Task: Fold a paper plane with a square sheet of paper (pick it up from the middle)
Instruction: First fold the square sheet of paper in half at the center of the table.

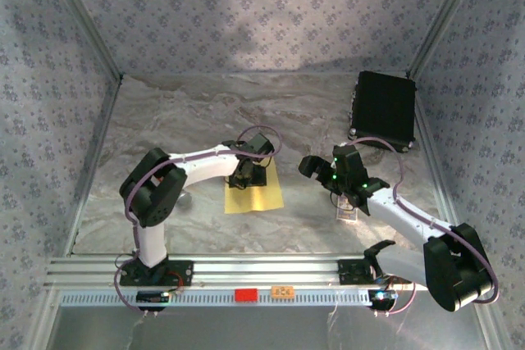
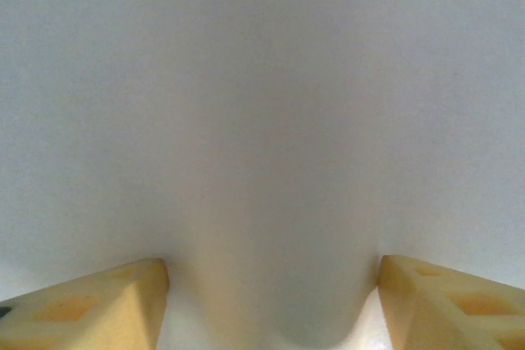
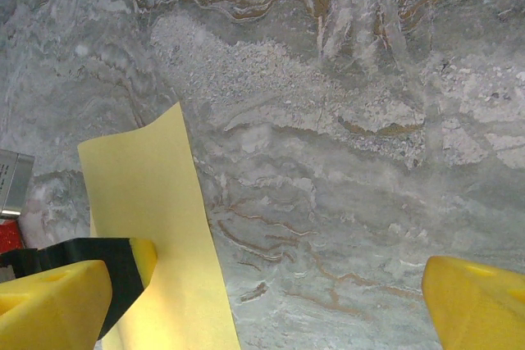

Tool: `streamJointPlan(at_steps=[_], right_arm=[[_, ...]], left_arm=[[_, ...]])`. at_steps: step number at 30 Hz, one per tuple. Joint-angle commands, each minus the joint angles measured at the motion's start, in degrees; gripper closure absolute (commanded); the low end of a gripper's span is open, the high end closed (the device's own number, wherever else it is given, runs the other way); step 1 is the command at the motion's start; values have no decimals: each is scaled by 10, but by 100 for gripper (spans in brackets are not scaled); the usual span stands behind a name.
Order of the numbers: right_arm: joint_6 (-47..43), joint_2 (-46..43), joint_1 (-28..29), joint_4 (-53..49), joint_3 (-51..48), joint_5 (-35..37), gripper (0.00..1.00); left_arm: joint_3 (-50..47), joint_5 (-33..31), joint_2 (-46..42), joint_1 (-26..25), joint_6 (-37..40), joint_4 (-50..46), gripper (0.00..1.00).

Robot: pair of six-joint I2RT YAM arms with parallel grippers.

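Observation:
The square sheet of paper (image 1: 256, 197) lies flat on the marble table, left of centre. My left gripper (image 1: 246, 176) points down on the sheet's far half. In the left wrist view the paper (image 2: 262, 120) looks pale and washed out and rises in a hump between the two yellow fingertips (image 2: 98, 305), which stand apart at the hump's sides. My right gripper (image 1: 326, 171) hovers open to the right of the sheet. In the right wrist view the sheet's edge (image 3: 156, 219) lies at the left, and bare table shows between the wide-apart fingers (image 3: 476, 301).
A black rectangular case (image 1: 384, 108) lies at the back right by the wall. A small printed card (image 1: 349, 213) lies under the right forearm. Patterned walls close the table on three sides, and an aluminium rail (image 1: 246, 272) runs along the near edge.

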Motion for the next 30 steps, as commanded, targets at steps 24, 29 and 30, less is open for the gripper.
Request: streamJointPlan(at_steps=[24,29,30], right_arm=[[22,-46,1,-28,-11,27,1],[26,-54,0,-15,-17,25,1],[26,-55,1,-12,-18,23,1]], left_arm=[[-138,305,-158,65,-24,334,59],[-172,415,-126,90,-69,463,59],[-177,423,-119,91,-76,475,59]])
